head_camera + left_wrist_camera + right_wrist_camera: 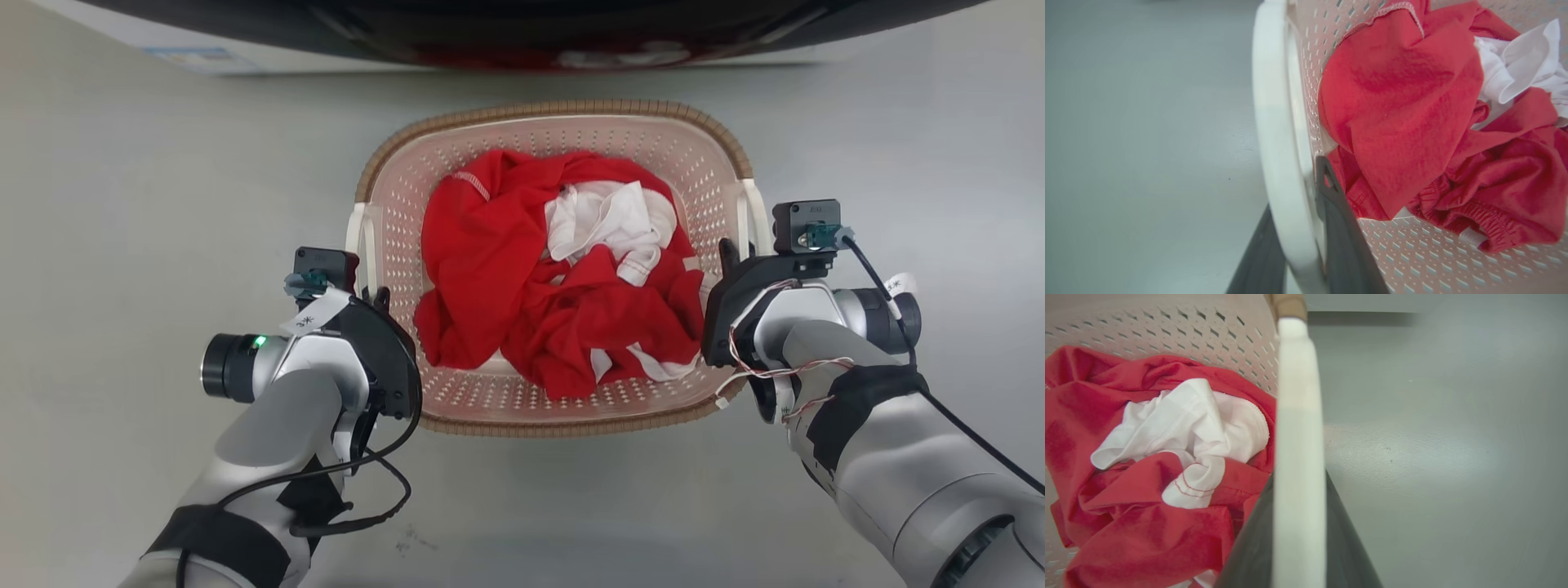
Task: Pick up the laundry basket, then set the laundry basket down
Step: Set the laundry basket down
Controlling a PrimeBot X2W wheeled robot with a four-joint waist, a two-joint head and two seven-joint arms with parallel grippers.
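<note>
Lengthwise, the laundry basket (555, 107) runs left-right, mouth upward.

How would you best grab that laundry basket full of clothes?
By its white side handles, one gripper from each side. The laundry basket is wide and loaded; each handle is a slim bar the fingers can straddle, as the left gripper and right gripper do.

Head view comes in bright and even, soft sheen on the grey floor (122, 204). On my wrist views the white handle (1274, 122) of the laundry basket (1433, 261) and the dark fingers (1347, 245) smear out of focus; pale glare pools on the floor in the right one.
</note>
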